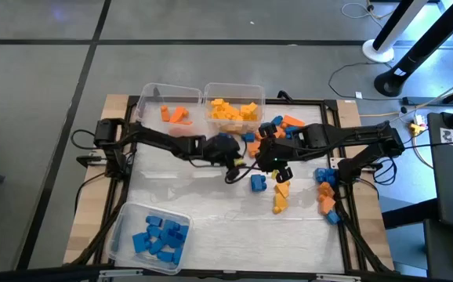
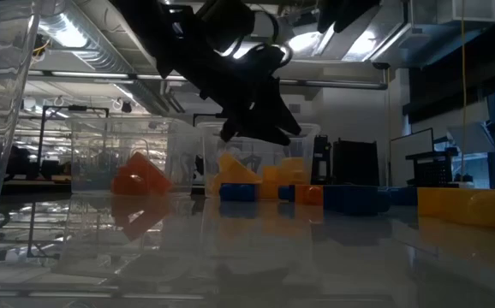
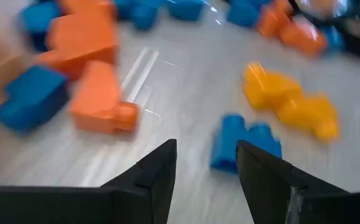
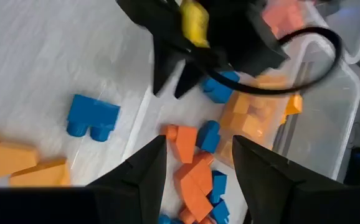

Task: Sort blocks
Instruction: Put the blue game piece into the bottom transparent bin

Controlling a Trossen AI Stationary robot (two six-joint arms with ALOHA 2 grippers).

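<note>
Closest to my left wrist camera are the two dark fingers of my left hand [image 3: 205, 168], standing apart with nothing between them. Just past their tips lies a blue block [image 3: 245, 142] flat on the worktop [image 3: 180, 99], with a yellow block [image 3: 290, 104] beyond it and an orange block [image 3: 99, 93] off to the other side.

From above, my left hand [image 1: 238, 160] sits mid-worktop, and my right hand [image 1: 280, 168] hangs just beside it, fingers also parted and empty. The right wrist camera looks past them at the left arm's hand nearly in front of it, above a scatter of orange and blue blocks beside the yellow bin [image 4: 317, 106].

Further out, unsorted blocks [image 1: 324, 192] are strewn along the right side and behind the hands. Three clear bins hold sorted ones: orange bin [image 1: 172, 106], yellow bin [image 1: 233, 106], and blue bin [image 1: 152, 235] at the near left.

My worry is the crowding. Both arms are working the same small patch, so a reach by either could knock the other or snag the looping cable [image 1: 234, 174]. The blue block also lies a little off the line between my left fingers; closing without centring could push it away or pinch it crooked.
</note>
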